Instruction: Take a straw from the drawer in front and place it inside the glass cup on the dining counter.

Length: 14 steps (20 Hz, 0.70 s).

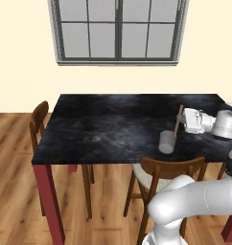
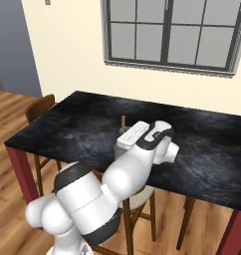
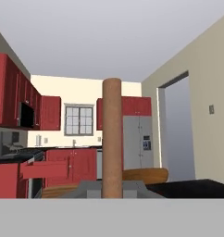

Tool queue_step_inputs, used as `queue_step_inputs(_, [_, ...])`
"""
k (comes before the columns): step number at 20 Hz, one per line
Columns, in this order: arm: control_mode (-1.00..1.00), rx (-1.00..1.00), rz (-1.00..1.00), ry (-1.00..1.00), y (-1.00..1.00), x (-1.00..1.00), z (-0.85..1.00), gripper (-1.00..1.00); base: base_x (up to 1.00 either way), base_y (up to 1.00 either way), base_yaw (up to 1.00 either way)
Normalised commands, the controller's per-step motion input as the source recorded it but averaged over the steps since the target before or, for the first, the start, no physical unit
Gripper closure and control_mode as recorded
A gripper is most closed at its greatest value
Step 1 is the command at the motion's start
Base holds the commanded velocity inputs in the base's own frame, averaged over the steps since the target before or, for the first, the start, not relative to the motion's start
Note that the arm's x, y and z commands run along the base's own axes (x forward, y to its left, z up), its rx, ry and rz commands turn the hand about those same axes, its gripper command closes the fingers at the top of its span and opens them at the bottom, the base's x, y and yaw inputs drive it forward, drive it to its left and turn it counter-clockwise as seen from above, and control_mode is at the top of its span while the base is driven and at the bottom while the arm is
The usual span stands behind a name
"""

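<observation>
Rising close before the hand camera, the straw (image 3: 112,139) stands clamped upright in the gripper (image 1: 183,120), probably so it can drop end-first. It hangs just above and beside the glass cup (image 1: 166,142), near the dining counter (image 1: 103,129)'s front edge, towards its right end.

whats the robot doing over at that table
The arm's end effector is shut on the straw, holding it nearly upright over the dining counter. The glass cup stands on the counter just below and beside the straw's lower end. The straw is not yet in the cup. In the hand view, a red drawer stands open across the kitchen.
</observation>
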Motion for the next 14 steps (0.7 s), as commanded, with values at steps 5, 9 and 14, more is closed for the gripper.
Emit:
queue_step_inputs(5, [-1.0, 0.0, 0.0, 0.0, -0.01, 0.11, -0.13, 1.0, 0.0, 0.0, 0.0])
queue_step_inputs(9, [-1.0, 0.0, 0.0, 0.0, 0.01, 0.05, -0.14, 1.0, 0.0, 0.0, 0.0])
queue_step_inputs(14, [-1.0, 0.0, 0.0, 0.0, -0.01, 0.0, -0.14, 1.0, 0.0, 0.0, 0.0])
